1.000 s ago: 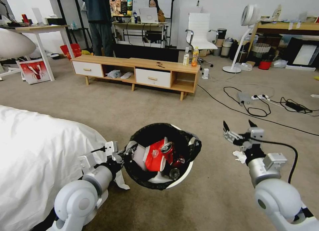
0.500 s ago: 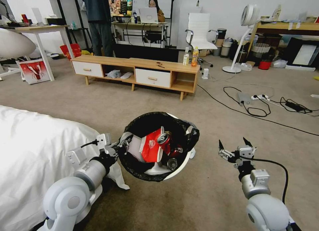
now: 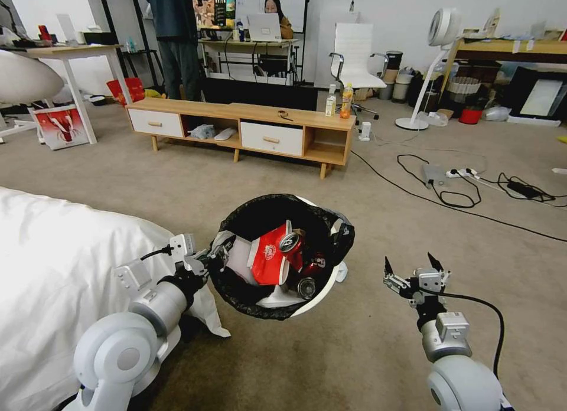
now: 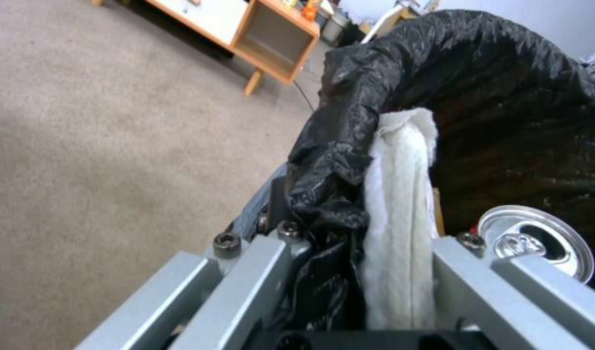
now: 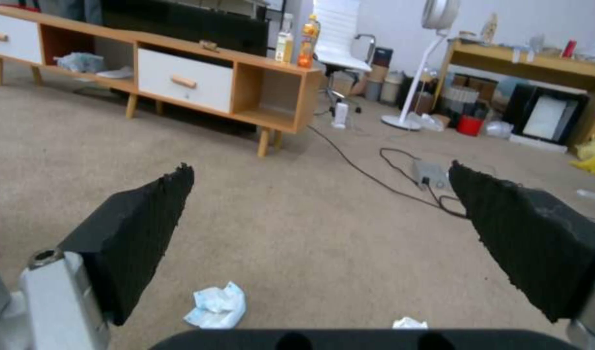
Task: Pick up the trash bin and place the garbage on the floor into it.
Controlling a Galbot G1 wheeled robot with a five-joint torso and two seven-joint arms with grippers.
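Fingers of your left gripper (image 3: 220,258) clamp the black-lined rim of the trash bin (image 3: 322,296), held tilted above the floor (image 3: 366,346) beside the white bedding (image 3: 53,263); inside lie a red wrapper (image 3: 269,263) and a can (image 3: 290,242); your right gripper (image 3: 410,268) hovers spread wide and empty, low over the carpet; a crumpled tissue (image 5: 216,304) lies on the carpet between its pads (image 5: 142,233).

Head camera looks down over carpet (image 3: 177,180); both wrist cameras, near it, face the cabinet (image 5: 271,92).
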